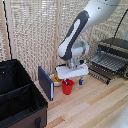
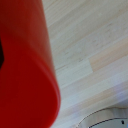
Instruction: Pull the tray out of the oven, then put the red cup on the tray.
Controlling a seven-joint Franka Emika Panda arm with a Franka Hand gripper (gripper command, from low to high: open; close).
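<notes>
Simply plain bright red cup (image 1: 67, 87), slightly tapered.

The arm (image 1: 75, 37) is bent down steeply from the upper part of the exterior view; the wrist is pointed downward; the gripper (image 1: 68, 82) is held low, its fingers open near the red cup (image 1: 67, 87).

White arm (image 1: 80, 30) (dark grey joints), rounded links.
</notes>
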